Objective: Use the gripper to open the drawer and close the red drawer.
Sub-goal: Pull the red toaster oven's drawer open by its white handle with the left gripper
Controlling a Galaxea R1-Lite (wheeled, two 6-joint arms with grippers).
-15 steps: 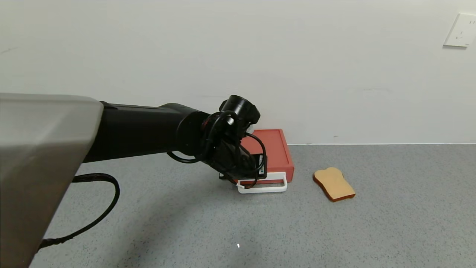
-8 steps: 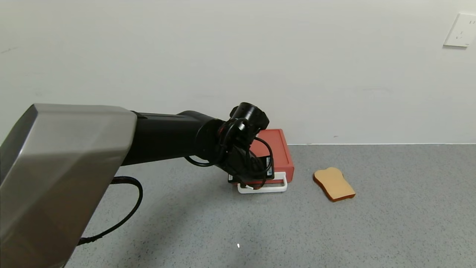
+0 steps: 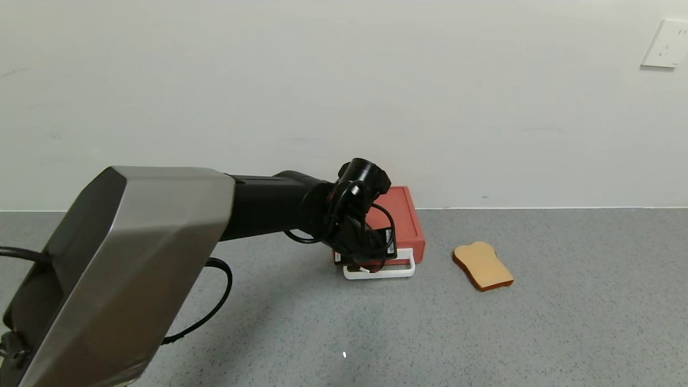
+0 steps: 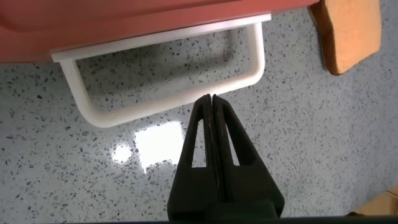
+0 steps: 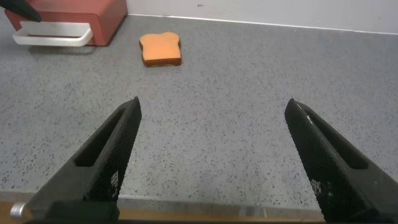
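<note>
Now left gripper [image 4: 212, 99], claw pressed together, tips just outside white handle [image 4: 163, 102] of red drawer [image 3: 400, 220] at worktop's back edge, likely about to pull it open. Right gripper [image 5: 211, 112] idle, claw apart, near front edge.

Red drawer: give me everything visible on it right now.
The drawer is a small flat coral-red box, plastic by its look, lying on the grey speckled worktop with its back at the white wall. The tray looks pushed in. A white rectangular loop handle sticks out from its front, low over the worktop. The left gripper, fingers shut, has its tips at the handle's front bar; contact is unclear. A toast slice lies apart to its right.
</note>
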